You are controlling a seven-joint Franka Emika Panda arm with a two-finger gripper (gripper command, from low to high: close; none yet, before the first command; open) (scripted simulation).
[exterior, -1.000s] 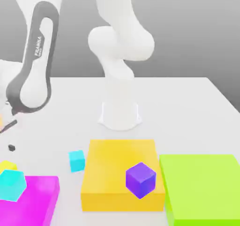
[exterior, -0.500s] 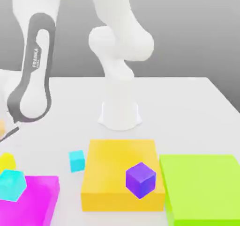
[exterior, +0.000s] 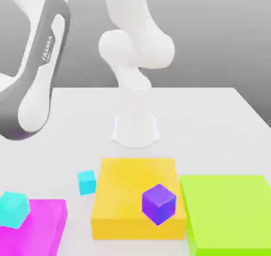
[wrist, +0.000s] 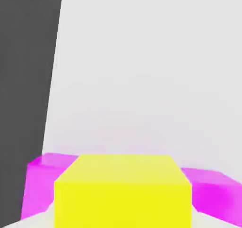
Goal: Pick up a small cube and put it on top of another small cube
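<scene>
The small yellow cube [wrist: 123, 191] sits very close in the hand view, held up above the table with the magenta block [wrist: 42, 175] behind and below it. My gripper is shut on it. In the exterior view my arm [exterior: 37, 85] runs off the exterior view's left edge, and the hand lies past that edge. A small cyan cube [exterior: 87, 182] rests on the table beside the yellow-orange block [exterior: 132, 181].
A larger cyan cube [exterior: 13, 210] lies on the magenta block [exterior: 45, 223] at the exterior view's lower left. A purple cube [exterior: 159, 203] sits on the yellow-orange block. A lime green block [exterior: 227, 212] is at the right. The arm's white base [exterior: 135, 128] stands behind.
The arm has risen and swung toward the exterior view's left. The yellow cube left the table by the magenta block and went out of the exterior view with the hand.
</scene>
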